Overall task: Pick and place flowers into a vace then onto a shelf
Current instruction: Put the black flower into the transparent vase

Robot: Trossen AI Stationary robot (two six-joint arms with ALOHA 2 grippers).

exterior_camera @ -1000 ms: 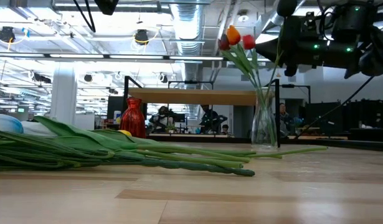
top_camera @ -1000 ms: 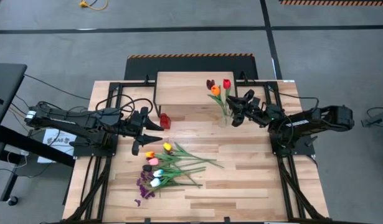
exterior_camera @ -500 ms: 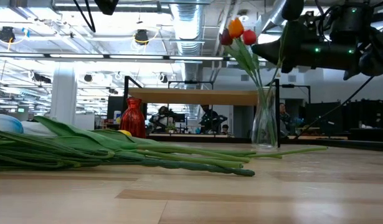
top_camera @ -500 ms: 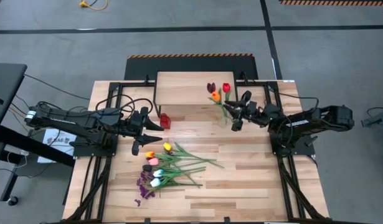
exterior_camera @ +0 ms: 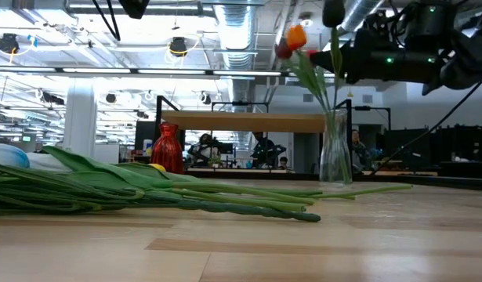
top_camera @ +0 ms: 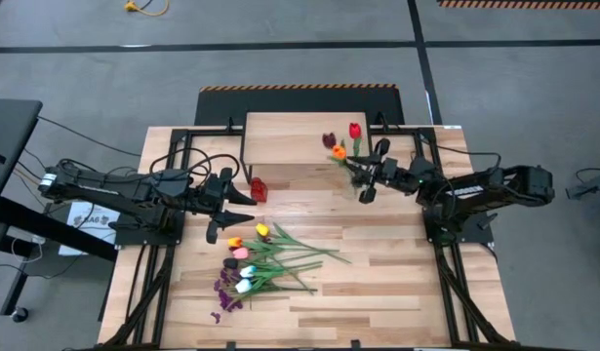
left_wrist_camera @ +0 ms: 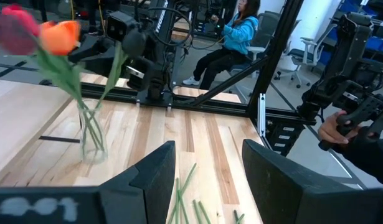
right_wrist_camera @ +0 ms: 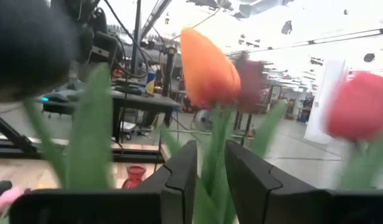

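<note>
Wood-plank tabletop (top_camera: 378, 273) fills the middle of the overhead picture, with a grey workshop floor around it. Right of centre stands a clear glass vase (exterior_camera: 335, 157) holding four tulips (top_camera: 340, 142), orange, red, dark maroon and black. It sits just in front of the shelf (top_camera: 285, 136), a pale plank at the table's upper middle. The right gripper (top_camera: 370, 172) is at the vase, its fingers part open at the stems, as the right wrist picture shows. More loose flowers (top_camera: 256, 261) lie in a pile at lower centre, yellow, pink, white and purple. The left gripper (top_camera: 224, 204) hovers at centre left, fingers apart, near a small red vase (top_camera: 258, 188).

The step in hand looks like handling the filled vase; a next move would call for a firm hold and a lift onto the shelf, or fetching more stems.

The table-level picture shows the vase upright, which the overhead picture hides. The left wrist picture alone shows a seated person (left_wrist_camera: 231, 40) beyond the table and a hand (left_wrist_camera: 338, 129) at the right edge.
</note>
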